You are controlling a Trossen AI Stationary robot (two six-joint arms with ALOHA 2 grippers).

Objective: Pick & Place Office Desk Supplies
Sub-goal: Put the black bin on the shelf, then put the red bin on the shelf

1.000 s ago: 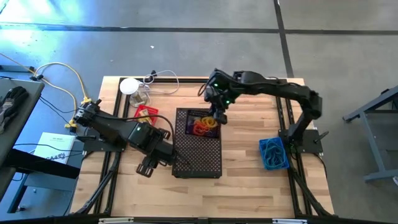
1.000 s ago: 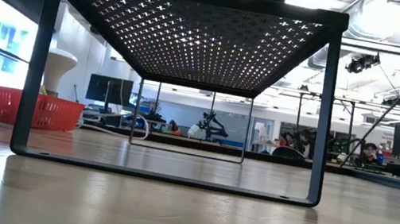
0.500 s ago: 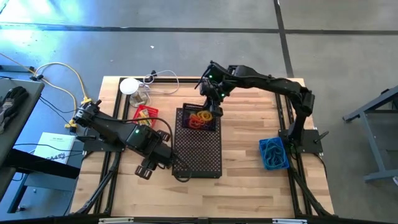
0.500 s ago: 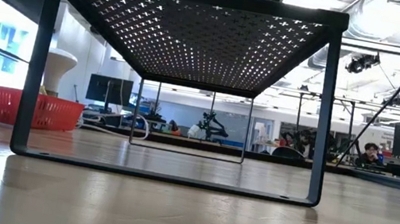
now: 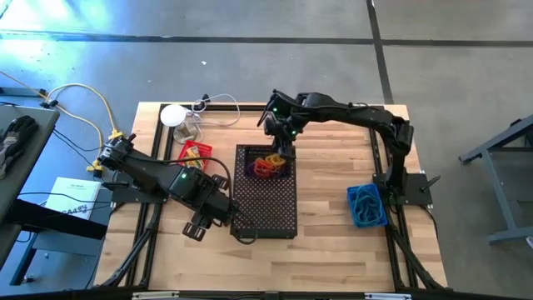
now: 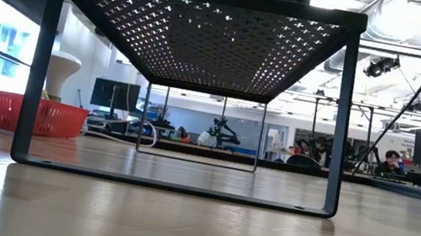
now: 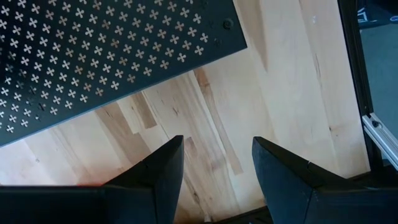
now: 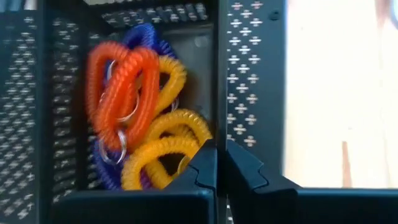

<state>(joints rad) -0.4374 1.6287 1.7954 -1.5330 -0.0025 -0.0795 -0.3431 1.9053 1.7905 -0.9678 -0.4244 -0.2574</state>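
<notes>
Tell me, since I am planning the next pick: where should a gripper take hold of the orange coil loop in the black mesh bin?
Probably the orange coil loop's upper arc, coming straight down from above. It lies on top of the yellow loops and purple loops, and the mesh bin's walls block any side approach. The right gripper is shut on the bin's side wall; it must open first.

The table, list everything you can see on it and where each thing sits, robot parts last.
Perforated stand: one, black, table centre.
Small tray: one, black, on the stand's far end.
Coiled loops: several, orange, yellow and purple, piled in the tray.
Red basket: one, left of the stand.
Blue basket: one, right side by the right arm's base.
White disc: one, far left corner, cords beside it.
Left pincer: open, empty, over bare wood by the stand's near left corner.
Right pincer: shut, holding the tray by its right wall.
</notes>
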